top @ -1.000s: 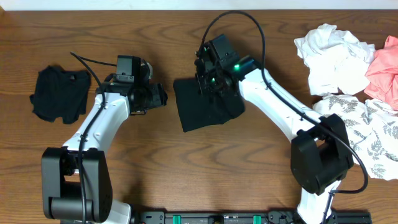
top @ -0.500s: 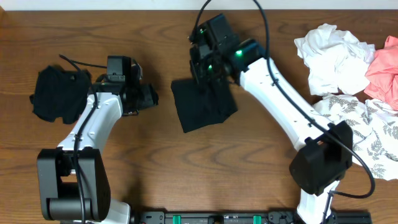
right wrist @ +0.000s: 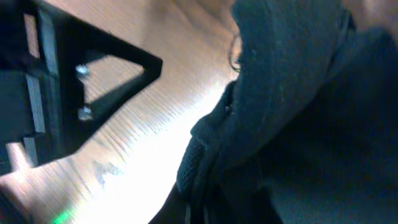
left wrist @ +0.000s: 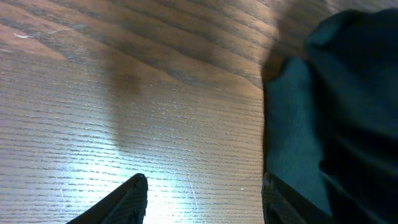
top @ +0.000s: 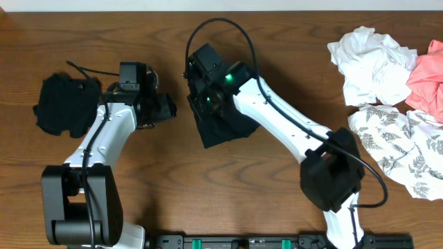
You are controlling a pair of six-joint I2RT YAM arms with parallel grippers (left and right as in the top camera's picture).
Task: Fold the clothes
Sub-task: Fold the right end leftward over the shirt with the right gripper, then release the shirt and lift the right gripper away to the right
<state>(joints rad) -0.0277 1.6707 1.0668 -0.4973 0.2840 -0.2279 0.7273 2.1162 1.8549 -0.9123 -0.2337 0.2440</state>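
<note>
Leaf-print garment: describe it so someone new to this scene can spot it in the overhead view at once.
On the wooden table, look to the far right edge, where three light garments lie heaped together. The leaf-print garment is the one nearest the robot's base, below the white garment and the pink garment. It is the only patterned piece: white cloth covered in grey leaf sprigs.

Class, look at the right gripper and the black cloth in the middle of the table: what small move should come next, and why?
Probably carry the pinched edge across the black cloth and lay it down. The right gripper is shut on a lifted fold; the left gripper hangs open beside it.
</note>
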